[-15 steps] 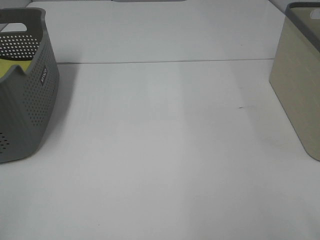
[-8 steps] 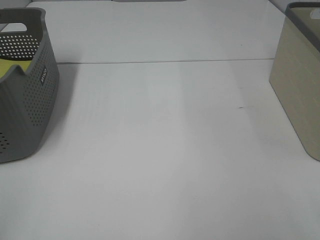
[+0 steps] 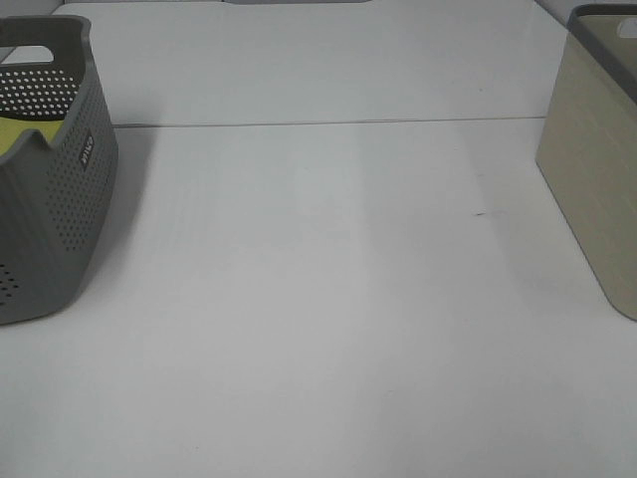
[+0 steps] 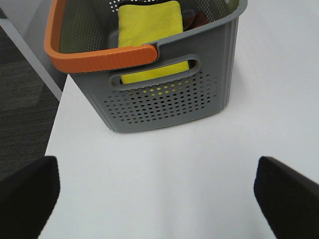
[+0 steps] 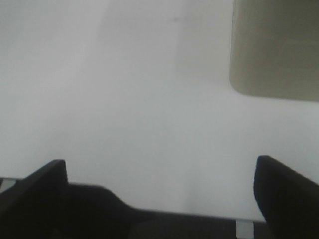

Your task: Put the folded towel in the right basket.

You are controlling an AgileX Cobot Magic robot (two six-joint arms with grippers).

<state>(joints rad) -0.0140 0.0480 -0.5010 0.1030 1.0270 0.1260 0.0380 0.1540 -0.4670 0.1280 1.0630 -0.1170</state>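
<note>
A folded yellow towel (image 4: 148, 22) lies inside the grey perforated basket (image 4: 169, 102) with an orange handle; in the exterior high view that basket (image 3: 50, 199) stands at the left and a strip of the towel (image 3: 22, 132) shows inside. The beige right basket (image 3: 597, 169) stands at the right edge and also shows in the right wrist view (image 5: 274, 50). My left gripper (image 4: 159, 199) is open and empty, in front of the grey basket. My right gripper (image 5: 159, 194) is open and empty, short of the beige basket. Neither gripper shows in the exterior high view.
A white table (image 3: 318, 299) spans the scene, with a seam (image 3: 328, 123) across the back. The table's edge and dark floor (image 4: 25, 109) lie beside the grey basket. Dark and reddish items (image 4: 192, 17) lie next to the towel in the basket.
</note>
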